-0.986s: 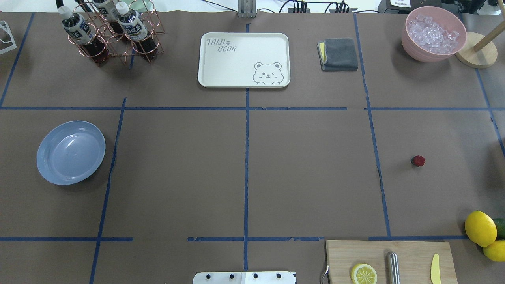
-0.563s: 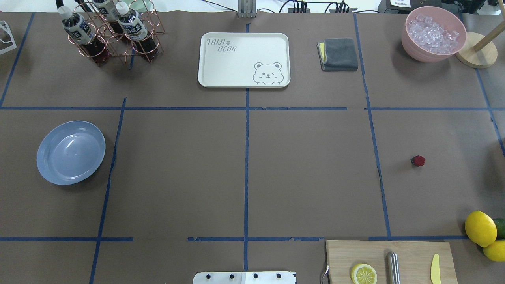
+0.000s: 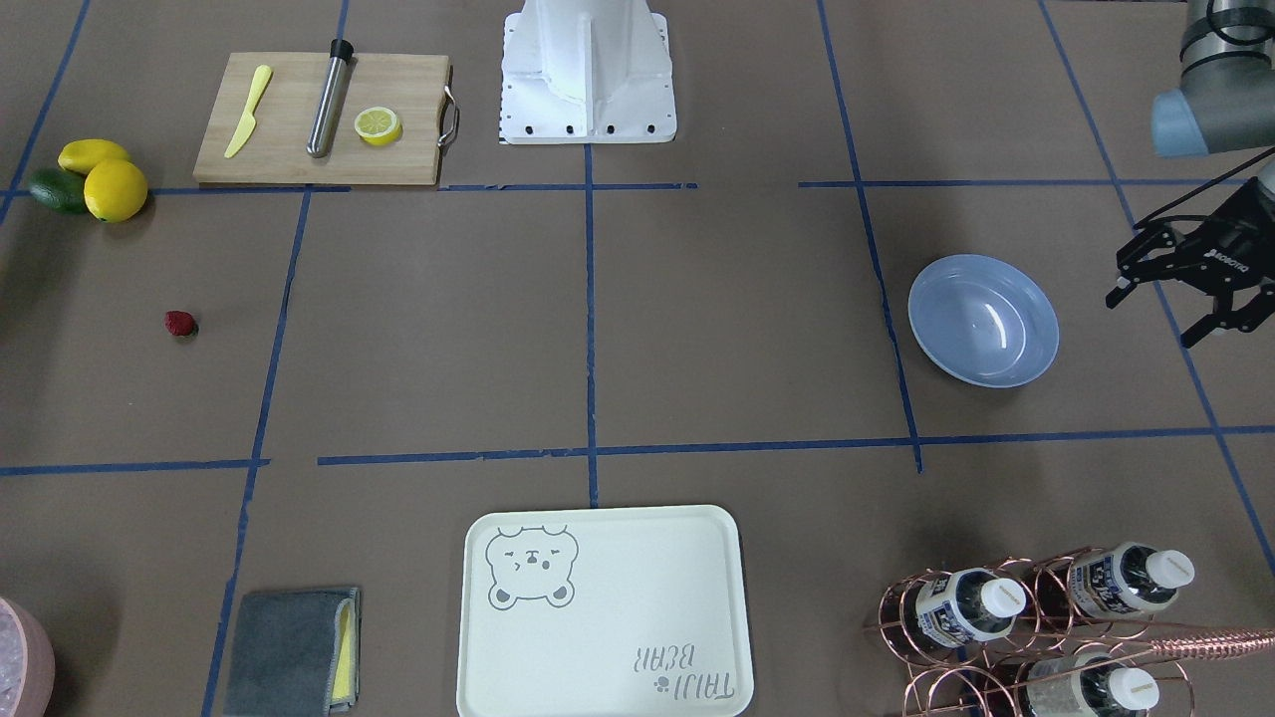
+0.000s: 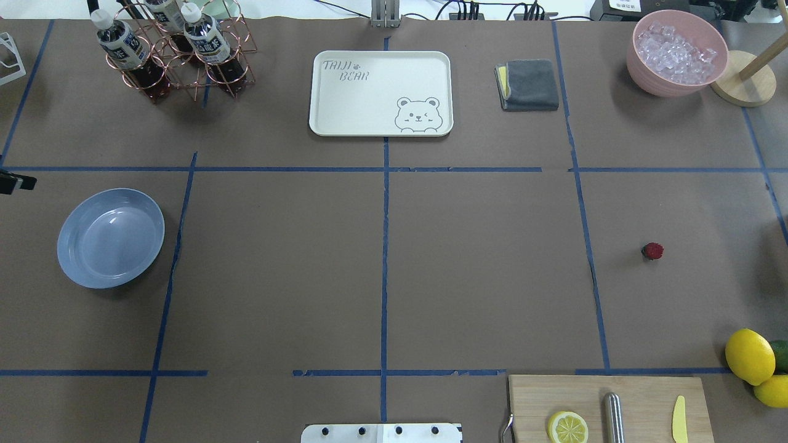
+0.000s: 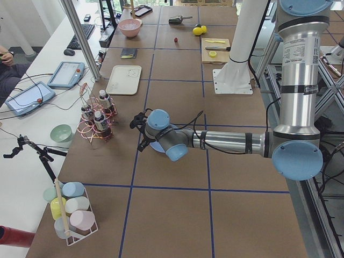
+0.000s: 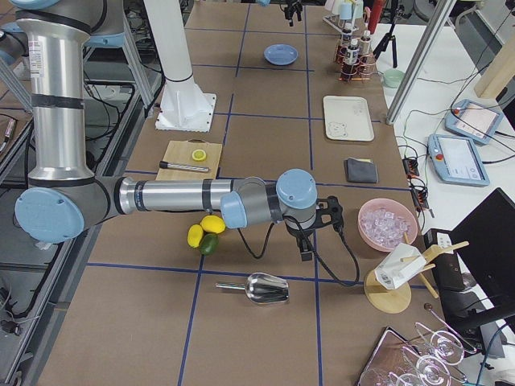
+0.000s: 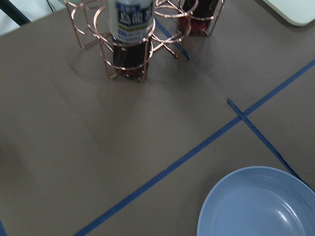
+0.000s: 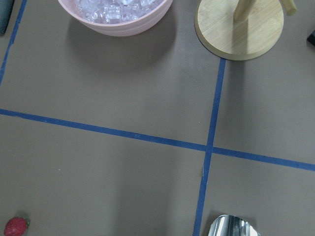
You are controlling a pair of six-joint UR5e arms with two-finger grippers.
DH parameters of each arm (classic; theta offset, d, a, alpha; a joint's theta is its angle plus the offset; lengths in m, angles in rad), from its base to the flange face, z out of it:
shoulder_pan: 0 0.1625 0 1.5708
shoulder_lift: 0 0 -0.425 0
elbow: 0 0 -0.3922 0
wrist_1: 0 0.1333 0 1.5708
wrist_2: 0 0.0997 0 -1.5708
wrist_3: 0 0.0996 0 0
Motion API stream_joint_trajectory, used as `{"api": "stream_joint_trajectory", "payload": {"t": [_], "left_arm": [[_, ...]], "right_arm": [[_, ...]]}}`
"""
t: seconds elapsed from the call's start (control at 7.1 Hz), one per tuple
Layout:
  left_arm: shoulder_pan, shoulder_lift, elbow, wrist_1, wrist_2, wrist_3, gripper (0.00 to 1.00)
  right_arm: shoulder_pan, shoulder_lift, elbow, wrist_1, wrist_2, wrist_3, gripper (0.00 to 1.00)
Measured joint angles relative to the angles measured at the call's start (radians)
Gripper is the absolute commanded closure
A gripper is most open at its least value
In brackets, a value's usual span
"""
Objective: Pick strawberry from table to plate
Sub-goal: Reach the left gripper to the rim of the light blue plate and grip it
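The strawberry [image 4: 652, 250] is a tiny dark-red berry lying alone on the brown paper table [image 4: 480, 264], in the right half. It also shows in the front view [image 3: 180, 323] and at the bottom-left corner of the right wrist view [image 8: 15, 226]. The light-blue plate [image 4: 111, 238] sits empty at the left. My left gripper [image 3: 1152, 321] hangs open just outside the plate [image 3: 983, 319], and only its tip reaches the overhead view's left edge. My right gripper [image 6: 307, 249] shows only in the right side view, near the pink bowl; it is open.
A cream bear tray [image 4: 380, 92], a copper bottle rack [image 4: 175, 49] and a grey cloth [image 4: 528, 84] line the far side. A pink bowl of ice [image 4: 677, 52] stands far right. Lemons [image 4: 749, 355] and a cutting board [image 4: 609, 409] lie near right.
A black tip of my left gripper has come into the overhead view at the left edge, above the plate. The strawberry and the plate have not moved.
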Motion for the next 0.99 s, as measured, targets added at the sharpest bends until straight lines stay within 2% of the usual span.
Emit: {"api": "stream_joint_trajectory", "payload": {"t": [0.14,0.42,0.7,0.99], "left_arm": [[0.061,0.014,0.014,-0.054,0.069,-0.124,0.43],[0.13,0.027,0.066,-0.156,0.111,-0.315,0.43],[0.158,0.044,0.126,-0.252,0.117,-0.376,0.43],[0.183,0.046,0.143,-0.277,0.118,-0.399,0.43]], "right_arm": [[0.0,0.0,-0.002,0.0,0.0,0.0,0.0],[0.0,-0.001,-0.003,0.0,0.0,0.001,0.0],[0.0,-0.004,-0.003,-0.001,0.0,0.0,0.0],[0.0,-0.006,-0.003,0.0,0.0,0.0,0.0]]}}
